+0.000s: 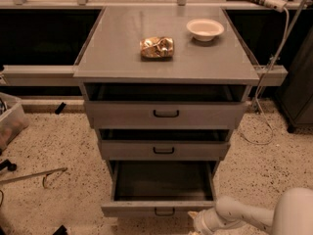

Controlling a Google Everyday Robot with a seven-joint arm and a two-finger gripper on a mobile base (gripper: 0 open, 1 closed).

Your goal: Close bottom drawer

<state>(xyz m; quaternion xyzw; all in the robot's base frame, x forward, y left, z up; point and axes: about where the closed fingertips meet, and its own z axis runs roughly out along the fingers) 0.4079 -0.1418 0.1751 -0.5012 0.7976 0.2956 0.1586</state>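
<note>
Reaching in from the right, the gripper (198, 222) is hanging low, well out beyond the desk's near edge; it is open and not gripping anything. Just to its left, the bottom drawer (146, 208) is standing pulled far out past that near edge, with its black handle (164, 212) close to the gripper. The middle drawer (164, 150) and top drawer (166, 114) are projecting slightly. On the desk top (112, 48), a foil packet (156, 47) is lying centrally, and a white bowl (205, 29) is sitting toward the far right corner.
</note>
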